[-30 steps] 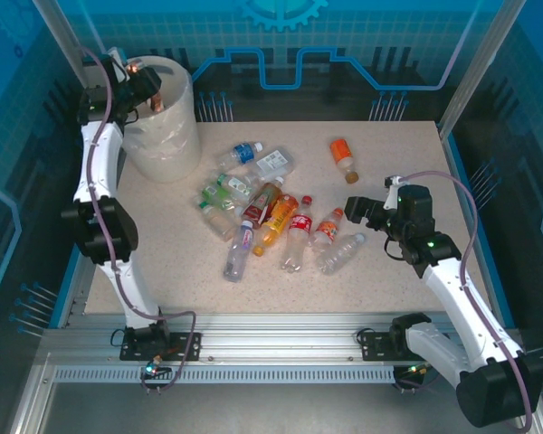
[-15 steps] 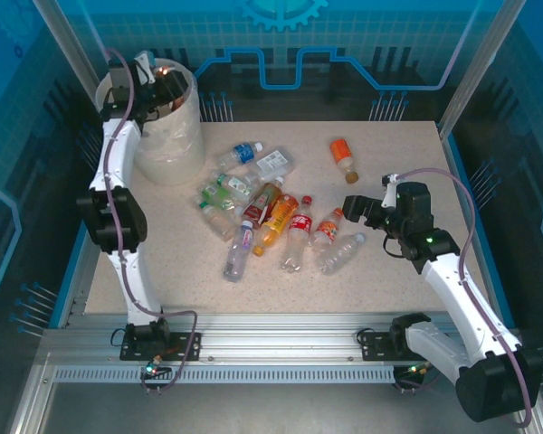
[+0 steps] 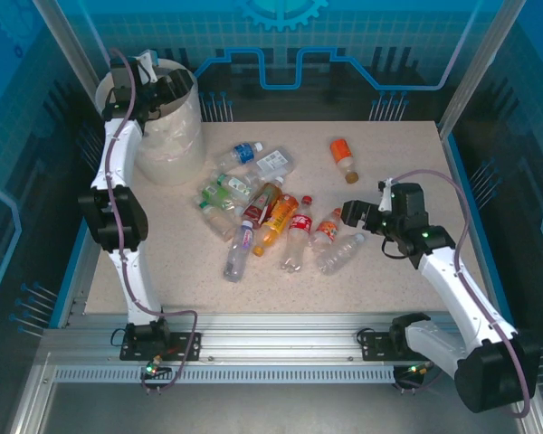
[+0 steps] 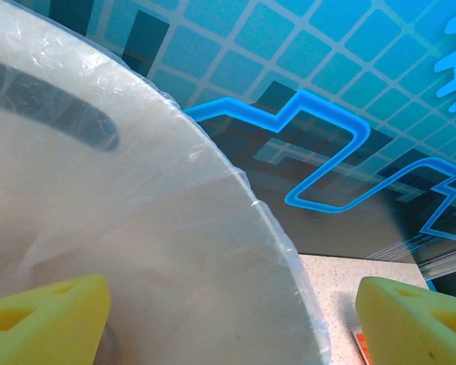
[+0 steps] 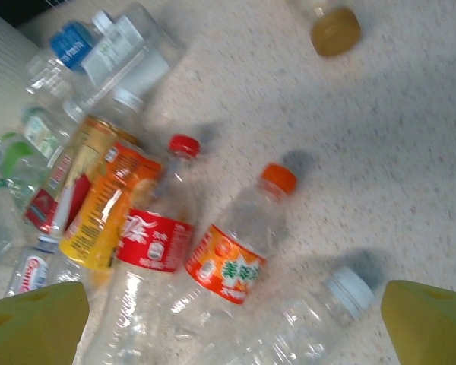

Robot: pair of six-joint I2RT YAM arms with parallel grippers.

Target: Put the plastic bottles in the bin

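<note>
The left arm is still above the bin's mouth. The left fingers (image 4: 45, 319) stand spread wide with nothing between them (the liner-covered rim runs beneath). The right fingers (image 5: 30, 327), also spread and empty, hover over the plastic bottles (image 3: 271, 217) heaped mid-desk (image 3: 407, 154). One orange bottle (image 3: 343, 155) lies apart, farther back.
</note>
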